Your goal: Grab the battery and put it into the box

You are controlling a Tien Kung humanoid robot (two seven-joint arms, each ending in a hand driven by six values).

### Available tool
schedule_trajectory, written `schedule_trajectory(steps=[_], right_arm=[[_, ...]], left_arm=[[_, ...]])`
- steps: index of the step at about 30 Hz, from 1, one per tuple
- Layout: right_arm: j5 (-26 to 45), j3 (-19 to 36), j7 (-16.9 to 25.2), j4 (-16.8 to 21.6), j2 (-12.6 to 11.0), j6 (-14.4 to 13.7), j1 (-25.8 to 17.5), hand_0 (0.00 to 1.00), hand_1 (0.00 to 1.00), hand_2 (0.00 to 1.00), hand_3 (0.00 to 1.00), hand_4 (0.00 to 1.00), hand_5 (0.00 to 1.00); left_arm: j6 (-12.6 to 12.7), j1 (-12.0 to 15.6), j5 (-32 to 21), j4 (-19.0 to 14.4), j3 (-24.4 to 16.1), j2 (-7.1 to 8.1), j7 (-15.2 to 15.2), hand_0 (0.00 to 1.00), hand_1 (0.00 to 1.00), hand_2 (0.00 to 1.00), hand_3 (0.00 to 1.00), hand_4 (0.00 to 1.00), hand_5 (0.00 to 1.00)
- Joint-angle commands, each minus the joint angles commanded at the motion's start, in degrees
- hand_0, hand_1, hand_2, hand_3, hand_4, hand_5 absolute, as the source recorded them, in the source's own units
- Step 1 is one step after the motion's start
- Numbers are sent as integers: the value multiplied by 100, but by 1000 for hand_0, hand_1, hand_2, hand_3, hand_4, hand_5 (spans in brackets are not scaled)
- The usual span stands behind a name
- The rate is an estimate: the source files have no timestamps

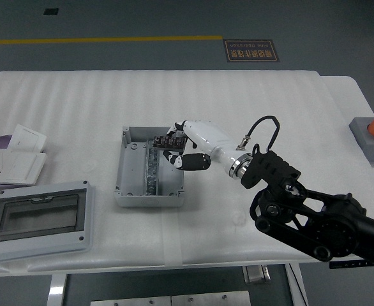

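The battery (172, 136), a small dark block, sits in the grasp of the right hand (186, 148), above the upper right part of the open grey box (131, 185). The fingers (193, 162) are curled around it, dark fingertips closing on it from above and from below, so only part of the block shows. Whether it touches the inside of the box cannot be told from this view.

The box lies on the tabletop (238, 95) with its open side up; a strip of metal runs down its middle. The white back of the hand points to the right, where the black right arm (302, 217) comes in from the lower right corner and reaches over the table to the box.

To the left of the box, near the front edge, lies a grey lid with a clear window (37, 218). Behind it, at the left edge, lie a white wall socket (11, 166) and a white card (25, 138). At the far right edge stands a grey block with an orange knob (373, 135).
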Motion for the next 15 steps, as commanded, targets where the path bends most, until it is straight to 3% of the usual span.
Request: schedule_trajectory(steps=[2, 3, 8, 9, 14, 15], right_arm=[[105, -212, 19, -47, 44, 49, 88, 414, 525, 368, 635, 580, 308], [170, -304, 31, -72, 61, 80, 126, 530, 622, 626, 705, 579, 306], [220, -449, 39, -141, 87, 159, 215, 530, 622, 626, 705, 579, 306], [212, -450, 35, -148, 92, 177, 214, 700, 755, 769, 853, 582, 308], [200, -315, 11, -167, 144, 237, 137, 700, 755, 769, 853, 582, 308], [195, -289, 8, -171, 153, 243, 129, 737, 778, 787, 899, 586, 305]], left_arm=[[-3, -8, 17, 1, -12, 0, 4, 553, 643, 562, 553, 621, 439], [-6, -13, 23, 1, -17, 0, 6, 552, 643, 560, 553, 624, 442], [-19, -12, 61, 0, -47, -2, 21, 552, 643, 560, 553, 624, 442], [-22, -11, 67, 0, -53, -2, 24, 552, 642, 556, 552, 626, 441], [-40, -14, 114, 2, -93, 6, 39, 552, 642, 556, 552, 626, 441], [-46, -17, 128, 2, -102, 9, 42, 550, 641, 549, 547, 620, 436]])
